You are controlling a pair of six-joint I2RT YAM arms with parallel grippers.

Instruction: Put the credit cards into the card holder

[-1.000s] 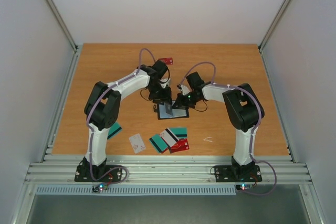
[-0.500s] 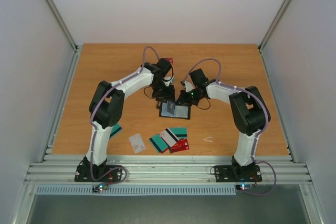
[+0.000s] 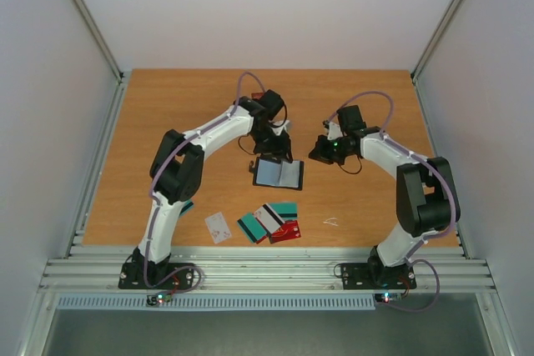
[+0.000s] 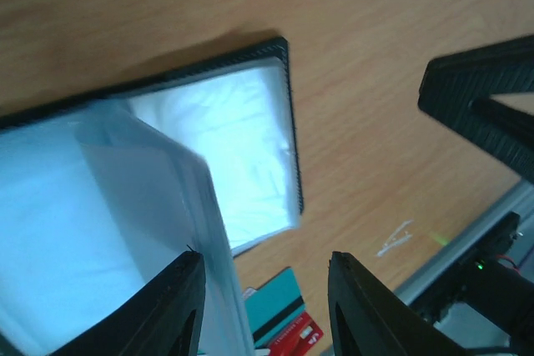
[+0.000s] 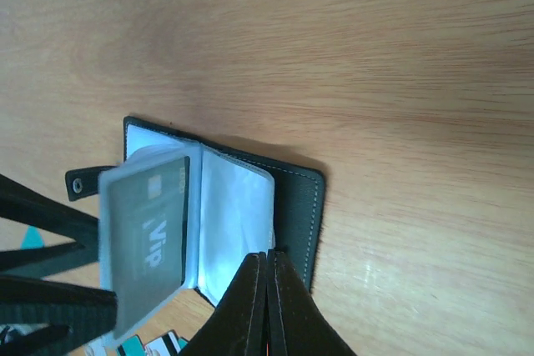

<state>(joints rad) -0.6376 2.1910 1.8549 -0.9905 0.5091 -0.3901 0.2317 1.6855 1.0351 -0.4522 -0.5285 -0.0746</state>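
The holder [image 3: 278, 173] lies open mid-surface [image 3: 167, 122]. The left claw [image 4: 265, 273] hangs apart over it, and the right claw [image 5: 267, 260] is pressed together. Only the right wrist view shows a grey VIP card [image 5: 148, 231] sleeved inside.

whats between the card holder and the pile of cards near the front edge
Nothing: the top view shows only bare wooden table between the open card holder and the pile of cards.

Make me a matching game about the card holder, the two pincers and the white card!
Things:
1. card holder
2. right pincer
3. left pincer
4. white card

States:
A. shut
B. fingers spread apart
C. lying unfolded
D. by itself near the table's front edge

Pairs: 1-C, 2-A, 3-B, 4-D
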